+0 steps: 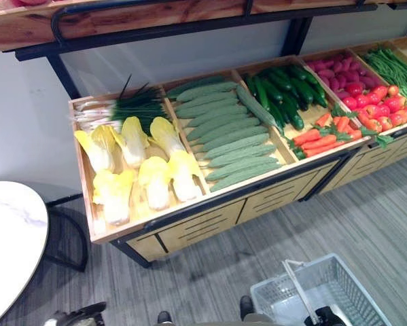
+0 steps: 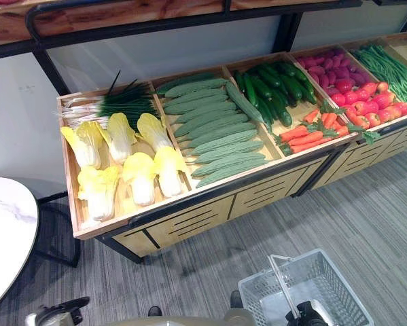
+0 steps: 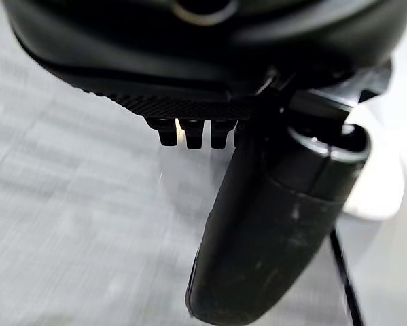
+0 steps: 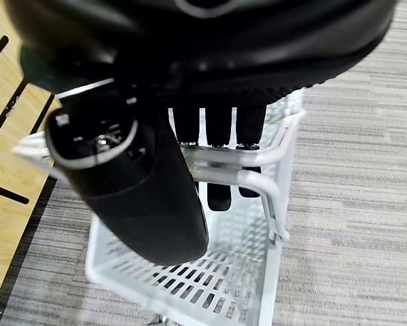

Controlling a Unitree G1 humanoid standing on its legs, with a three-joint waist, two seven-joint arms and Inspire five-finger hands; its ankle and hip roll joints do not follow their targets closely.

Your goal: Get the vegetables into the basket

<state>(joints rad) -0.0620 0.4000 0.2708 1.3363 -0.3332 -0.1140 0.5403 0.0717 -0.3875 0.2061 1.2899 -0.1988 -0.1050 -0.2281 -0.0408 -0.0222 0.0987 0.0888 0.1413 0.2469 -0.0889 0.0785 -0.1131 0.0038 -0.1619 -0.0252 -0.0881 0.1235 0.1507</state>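
A wooden display stand (image 1: 210, 221) holds the vegetables: yellow cabbages (image 1: 142, 170), scallions (image 1: 121, 109), pale green cucumbers (image 1: 223, 129), dark cucumbers (image 1: 285, 95), carrots (image 1: 322, 136), tomatoes (image 1: 380, 109) and green beans (image 1: 393, 68). A white plastic basket (image 1: 339, 282) hangs low at the front right, with nothing inside it that I can see. My right hand (image 4: 142, 204) has its fingers curled round the basket's wire handle (image 4: 257, 176). My left hand (image 1: 74, 316) hangs low at the front left, well short of the stand. Its fingers (image 3: 189, 132) are straight and it holds nothing.
A round white table (image 1: 6, 238) on a dark frame stands at the left, close to the stand's corner. A wooden upper shelf (image 1: 121, 20) on black brackets overhangs the back of the bins. Grey carpet (image 1: 257, 258) lies between me and the stand.
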